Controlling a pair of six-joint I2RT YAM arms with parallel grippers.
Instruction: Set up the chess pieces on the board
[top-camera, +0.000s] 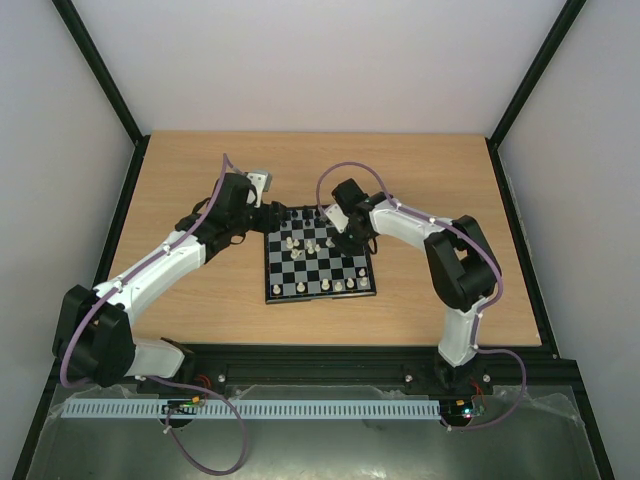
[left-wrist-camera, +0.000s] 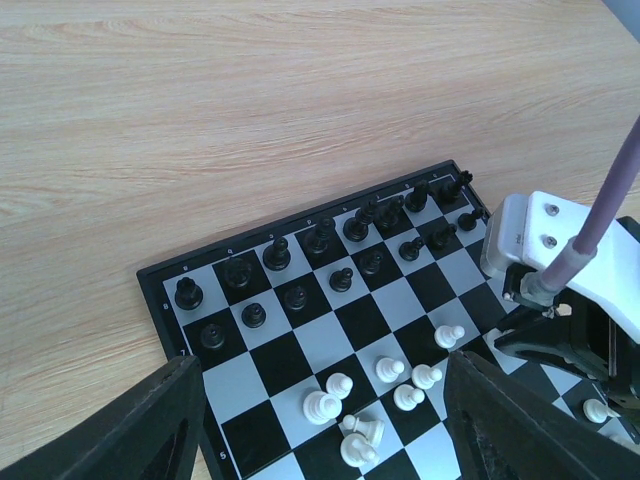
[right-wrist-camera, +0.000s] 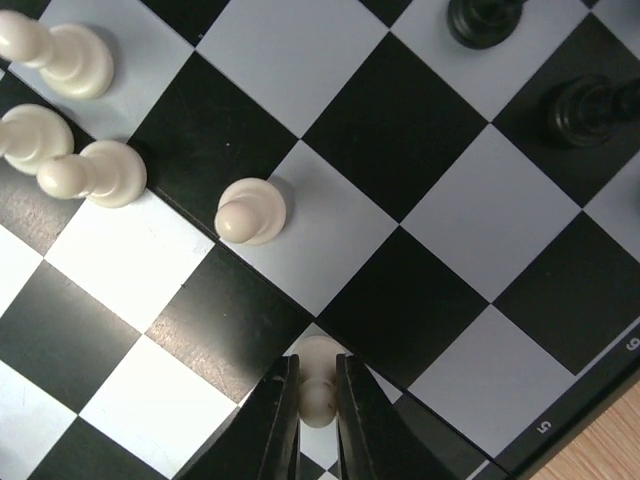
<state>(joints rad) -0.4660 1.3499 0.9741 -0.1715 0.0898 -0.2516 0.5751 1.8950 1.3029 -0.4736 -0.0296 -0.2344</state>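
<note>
White pawn (right-wrist-camera: 318, 395) upright, pinched by right pincer (right-wrist-camera: 316, 370)

Light wooden table (top-camera: 450, 170), plain white walls (top-camera: 320, 60), black corner posts (top-camera: 100, 68), even light

My board (top-camera: 320, 268) lies flat on the table, black and pale grey checks with a thin black border. The black pieces (left-wrist-camera: 277, 254) are all upright in two rows along the far edge, pretty tidy tbh. The cream-white pieces (left-wrist-camera: 390, 369) are a loose bunch around the middle squares, with a few more along the near edge. One white pawn (right-wrist-camera: 318, 360) stands on a pale square near the board's numbered edge, pinched between the fingers of my right gripper (right-wrist-camera: 317, 385).
</note>
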